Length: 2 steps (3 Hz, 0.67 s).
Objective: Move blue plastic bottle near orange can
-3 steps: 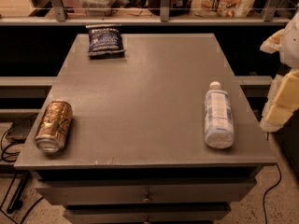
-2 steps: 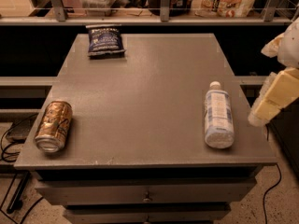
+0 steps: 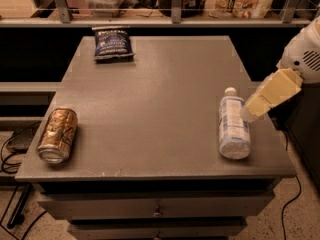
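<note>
The blue plastic bottle [image 3: 233, 126] lies on its side at the right of the grey table [image 3: 155, 89], white cap pointing away from me. The orange can [image 3: 57, 135] lies on its side near the table's front left corner, silver rim toward me. My gripper [image 3: 251, 112] comes in from the right edge on a white arm. Its cream-coloured tip sits just right of the bottle's upper half, above the table. It holds nothing.
A dark blue snack bag [image 3: 113, 43] lies at the table's far left. A shelf with packets and a railing [image 3: 172, 4] runs behind the table. Cables [image 3: 10, 154] lie on the floor at left. Drawers [image 3: 157, 211] sit under the tabletop.
My gripper has moved left and swung in toward the bottle, from off the table's right edge to beside the bottle. Bottle, can and bag have not moved.
</note>
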Tool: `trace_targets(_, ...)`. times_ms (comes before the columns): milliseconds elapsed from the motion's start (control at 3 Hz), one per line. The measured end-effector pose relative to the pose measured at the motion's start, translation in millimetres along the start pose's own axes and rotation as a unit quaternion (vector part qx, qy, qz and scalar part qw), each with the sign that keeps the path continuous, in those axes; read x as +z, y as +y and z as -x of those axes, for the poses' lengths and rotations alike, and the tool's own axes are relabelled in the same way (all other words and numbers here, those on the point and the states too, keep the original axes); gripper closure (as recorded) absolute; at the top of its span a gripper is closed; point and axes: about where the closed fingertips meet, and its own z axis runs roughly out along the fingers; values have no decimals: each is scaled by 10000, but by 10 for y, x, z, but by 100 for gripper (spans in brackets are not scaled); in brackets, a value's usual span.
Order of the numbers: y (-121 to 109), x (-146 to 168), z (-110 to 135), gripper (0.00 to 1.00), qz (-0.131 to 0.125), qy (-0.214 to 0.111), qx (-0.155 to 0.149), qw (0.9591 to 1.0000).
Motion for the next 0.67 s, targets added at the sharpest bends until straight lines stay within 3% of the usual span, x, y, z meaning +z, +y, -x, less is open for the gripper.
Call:
trace_targets(333, -10, 263, 9, 0, 31, 229, 295, 9993)
trace_targets(667, 0, 629, 56, 0, -8, 358, 814, 9960)
